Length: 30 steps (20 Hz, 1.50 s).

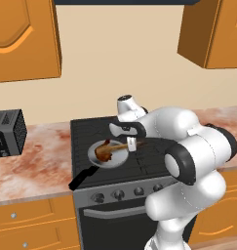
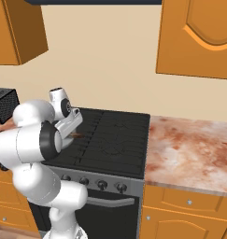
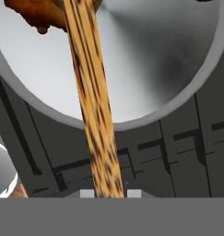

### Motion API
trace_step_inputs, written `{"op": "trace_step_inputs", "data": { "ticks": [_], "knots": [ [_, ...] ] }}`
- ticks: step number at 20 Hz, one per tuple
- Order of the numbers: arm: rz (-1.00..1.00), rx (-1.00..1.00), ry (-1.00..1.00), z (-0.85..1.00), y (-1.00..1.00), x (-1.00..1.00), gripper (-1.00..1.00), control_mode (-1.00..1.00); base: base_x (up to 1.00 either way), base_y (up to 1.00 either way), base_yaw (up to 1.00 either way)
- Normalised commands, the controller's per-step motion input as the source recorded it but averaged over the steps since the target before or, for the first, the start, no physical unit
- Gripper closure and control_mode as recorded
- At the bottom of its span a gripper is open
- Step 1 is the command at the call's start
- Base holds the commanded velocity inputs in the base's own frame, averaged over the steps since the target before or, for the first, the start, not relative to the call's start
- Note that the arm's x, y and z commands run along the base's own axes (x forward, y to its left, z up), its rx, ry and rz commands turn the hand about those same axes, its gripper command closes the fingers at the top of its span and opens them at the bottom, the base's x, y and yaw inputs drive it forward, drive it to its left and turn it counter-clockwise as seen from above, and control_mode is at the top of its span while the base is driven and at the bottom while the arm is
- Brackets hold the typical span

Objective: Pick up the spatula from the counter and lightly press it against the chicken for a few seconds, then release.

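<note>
Wooden spatula, grasped near its handle end by my clenched pincer. Its far end reaches over the grey pan on the front-left part of the stove, to the chicken lying in that pan. Step in hand, as I judge it: the press itself. To do it well I should bear down only slightly, hold steady without sliding the meat toward the pan's rim, then lift off cleanly. Hard to make out: whether blade and chicken actually touch, since both are cut off at the top edge of the hand view. In the right base view my own arm covers the pan.
</note>
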Motion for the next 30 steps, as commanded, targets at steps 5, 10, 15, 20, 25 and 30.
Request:
{"op": "trace_step_inputs", "data": {
  "ticks": [5, 10, 15, 20, 25, 30],
  "knots": [
    [0.00, -0.01, 0.00, -0.05, 0.00, 0.00, 1.00, -1.00, 0.00, 0.00, 0.00],
    [0.00, -0.01, 0.00, -0.05, 0.01, 0.00, 1.00, -1.00, 0.00, 0.00, 0.00],
    [0.00, -0.02, 0.00, -0.04, 0.01, 0.00, 1.00, -1.00, 0.00, 0.00, 0.00],
    [0.00, -0.02, 0.00, -0.02, 0.00, 0.00, 1.00, -1.00, 0.00, 0.00, 0.00],
    [0.00, -0.01, 0.00, 0.03, 0.00, 0.00, 1.00, -1.00, 0.00, 0.00, 0.00],
    [0.01, 0.01, -0.03, 0.43, 0.00, -0.07, 1.00, -1.00, 0.00, 0.00, 0.00]
  ]
}}
